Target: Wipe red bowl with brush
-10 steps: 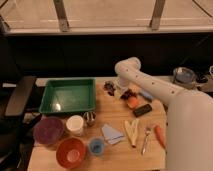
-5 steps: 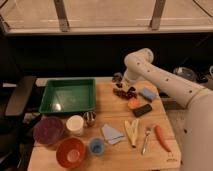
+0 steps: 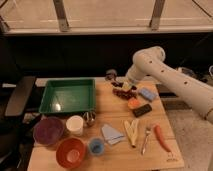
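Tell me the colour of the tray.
The tray is green, plain in the camera view. The gripper hovers shut over the far side of the table.

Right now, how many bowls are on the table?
2. The red bowl sits at the front left corner; the purple bowl just behind it, further left. The gripper hangs over the table's far side. None looks hidden.

Arm (image 3: pixel 167 76): cream-white, thick rounded links, bulbous elbow joint, small dark dots along casing. Gripper (image 3: pixel 125 90): dark, closed, raised over far edge of table (image 3: pixel 120 156), right of centre.
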